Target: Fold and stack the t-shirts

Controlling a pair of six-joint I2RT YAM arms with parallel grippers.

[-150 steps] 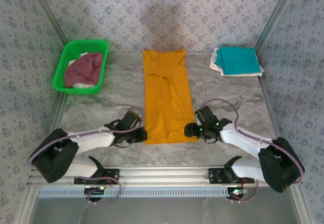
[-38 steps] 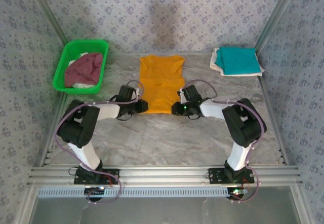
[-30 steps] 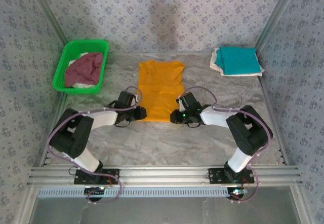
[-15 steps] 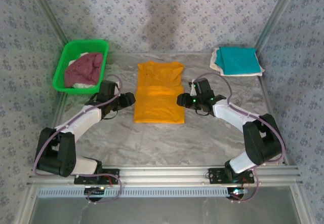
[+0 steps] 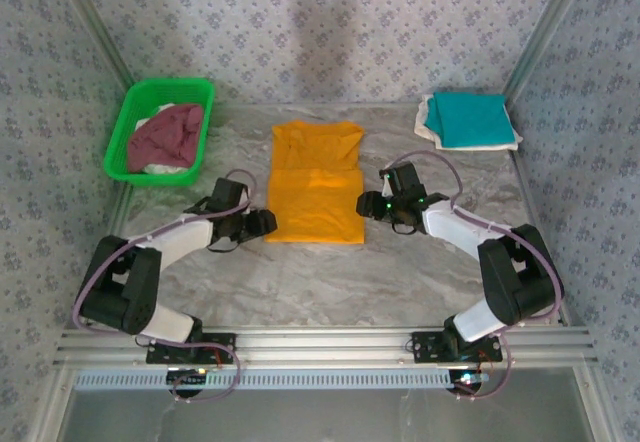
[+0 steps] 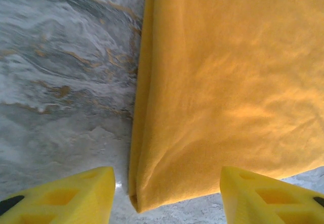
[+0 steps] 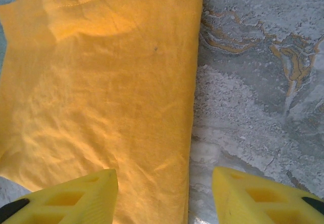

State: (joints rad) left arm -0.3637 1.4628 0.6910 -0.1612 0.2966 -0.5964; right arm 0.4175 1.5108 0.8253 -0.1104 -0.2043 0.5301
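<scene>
A green basket [image 5: 168, 84] sits at the marbled table's [image 5: 320, 272] far left corner, by floral-patterned walls [image 5: 330, 22].

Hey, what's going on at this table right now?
Two robot arms are working on an orange t-shirt that lies folded in the middle of the table. The left gripper and right gripper sit open at its two sides, holding nothing. A teal t-shirt lies folded at the far right, and a maroon t-shirt waits in the green basket.
</scene>
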